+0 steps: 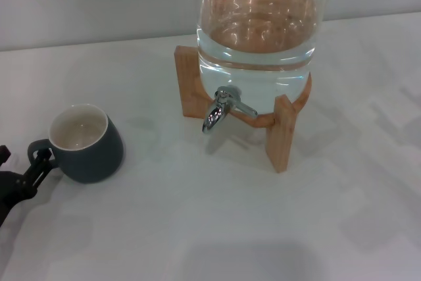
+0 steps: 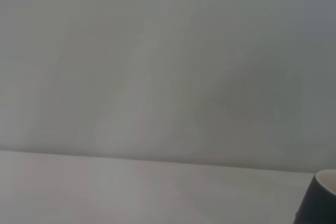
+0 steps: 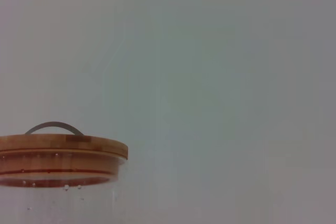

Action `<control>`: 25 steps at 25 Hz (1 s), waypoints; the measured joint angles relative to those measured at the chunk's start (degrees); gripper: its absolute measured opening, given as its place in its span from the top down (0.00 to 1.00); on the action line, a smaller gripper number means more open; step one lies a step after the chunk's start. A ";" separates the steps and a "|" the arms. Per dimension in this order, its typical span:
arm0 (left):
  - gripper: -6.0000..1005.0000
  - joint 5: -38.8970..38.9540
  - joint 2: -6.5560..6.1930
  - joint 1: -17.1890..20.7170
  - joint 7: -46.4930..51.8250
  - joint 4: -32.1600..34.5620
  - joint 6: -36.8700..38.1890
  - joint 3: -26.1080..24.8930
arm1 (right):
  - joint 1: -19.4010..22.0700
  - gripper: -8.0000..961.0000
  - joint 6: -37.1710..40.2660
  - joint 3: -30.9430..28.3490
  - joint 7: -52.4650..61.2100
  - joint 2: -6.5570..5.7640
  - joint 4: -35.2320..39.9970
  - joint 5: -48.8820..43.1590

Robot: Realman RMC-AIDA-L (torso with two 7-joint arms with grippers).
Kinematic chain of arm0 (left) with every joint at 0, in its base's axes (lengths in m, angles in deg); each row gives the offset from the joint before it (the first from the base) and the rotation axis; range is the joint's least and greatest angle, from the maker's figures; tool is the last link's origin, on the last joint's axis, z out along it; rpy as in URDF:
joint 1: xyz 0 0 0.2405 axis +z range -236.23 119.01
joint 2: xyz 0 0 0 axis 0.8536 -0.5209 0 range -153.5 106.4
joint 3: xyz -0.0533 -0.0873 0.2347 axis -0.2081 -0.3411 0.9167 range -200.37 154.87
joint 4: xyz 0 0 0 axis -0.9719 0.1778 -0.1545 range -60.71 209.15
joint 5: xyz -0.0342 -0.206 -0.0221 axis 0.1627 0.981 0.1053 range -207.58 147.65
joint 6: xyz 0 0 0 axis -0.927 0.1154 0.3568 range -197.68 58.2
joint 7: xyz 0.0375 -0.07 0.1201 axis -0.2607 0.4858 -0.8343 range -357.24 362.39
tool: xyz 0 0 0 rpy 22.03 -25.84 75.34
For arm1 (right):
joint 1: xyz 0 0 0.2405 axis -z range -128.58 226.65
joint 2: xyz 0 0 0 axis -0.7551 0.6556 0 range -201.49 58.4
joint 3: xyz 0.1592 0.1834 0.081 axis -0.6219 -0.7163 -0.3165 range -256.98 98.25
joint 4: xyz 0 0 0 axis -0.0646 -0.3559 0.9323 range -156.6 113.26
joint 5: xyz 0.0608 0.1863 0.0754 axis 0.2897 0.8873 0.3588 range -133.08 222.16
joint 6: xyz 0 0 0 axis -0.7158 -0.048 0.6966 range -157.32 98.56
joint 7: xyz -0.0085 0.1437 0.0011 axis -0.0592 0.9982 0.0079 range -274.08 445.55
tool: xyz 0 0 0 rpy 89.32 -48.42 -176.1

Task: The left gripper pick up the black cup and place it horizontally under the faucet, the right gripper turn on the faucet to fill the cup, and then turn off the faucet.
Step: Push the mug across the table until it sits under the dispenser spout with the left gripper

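I am looking down at the white table (image 1: 217,228), and the black cup (image 1: 85,141) is standing upright near its left edge, with its handle turned out toward that edge. That is handy for me, because the left gripper (image 1: 26,176) is coming in from that same side, and its fingers are sitting right at the handle. They are at the loop, but the arm is cut off at the corner, so I cannot tell if they are gripping it or not. The faucet (image 1: 223,108) is poking out from the glass jar (image 1: 256,37), which is sitting on a wooden stand (image 1: 279,129) toward the back of the table, well apart from the cup. The stand is lifting the jar so a cup can fit under the spout. The jar is holding water. Its wooden lid (image 3: 58,153) is cut off in my head view. I am not seeing the right gripper anywhere.
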 joint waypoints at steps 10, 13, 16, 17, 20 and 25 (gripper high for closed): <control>0.36 0.03 0.09 -0.38 -0.11 0.24 0.06 0.01 | -0.21 0.17 0.35 -0.42 -0.07 0.00 -0.42 0.04; 0.49 0.04 0.12 -0.41 -0.35 0.66 0.12 0.01 | -0.37 0.17 0.37 -0.43 -0.07 0.00 -0.44 0.04; 0.62 -0.06 0.05 -0.68 -0.40 0.89 0.00 0.09 | -0.49 0.17 0.37 -0.44 -0.05 0.01 -0.44 0.04; 0.64 -0.06 0.05 -0.74 -0.41 0.89 -0.04 0.11 | -0.51 0.17 0.37 -0.44 -0.03 0.04 -0.44 0.04; 0.69 -0.07 0.03 -0.83 -0.41 0.88 -0.10 0.14 | -0.52 0.17 0.37 -0.44 -0.01 0.09 -0.44 0.04; 0.78 0.03 -0.07 -0.88 -0.26 0.89 -0.20 0.03 | -0.52 0.17 0.38 -0.44 0.01 0.20 -0.48 0.03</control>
